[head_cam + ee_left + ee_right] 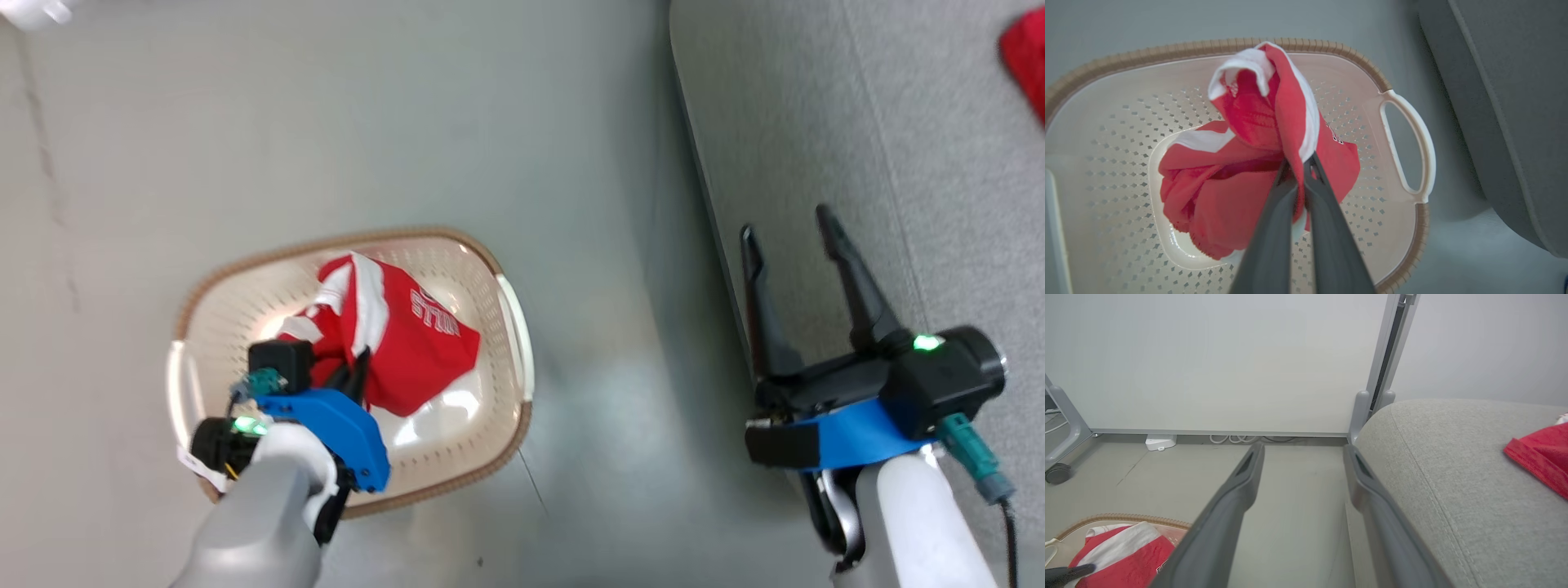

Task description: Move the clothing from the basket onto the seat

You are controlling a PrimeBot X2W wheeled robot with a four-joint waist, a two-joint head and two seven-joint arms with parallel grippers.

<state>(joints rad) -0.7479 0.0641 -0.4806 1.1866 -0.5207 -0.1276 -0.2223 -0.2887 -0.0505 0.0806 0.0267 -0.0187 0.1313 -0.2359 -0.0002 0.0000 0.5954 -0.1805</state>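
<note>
Pickup stage: the striped red garment [1257, 122] is pinched by the closed left gripper [1300, 163] just above the basket [1167, 51], the right gripper [788, 233] is held wide open and empty, so the garment probably needs to be lifted clear onto the seat [898, 163] off to the left gripper's right.

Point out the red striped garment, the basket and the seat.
red striped garment [1241, 151]: left wrist view, on the bunched red fabric at its middle.
basket [1114, 171]: left wrist view, on its perforated inner wall.
seat [898, 163]: head view, on its bare grey top fabric.
</note>
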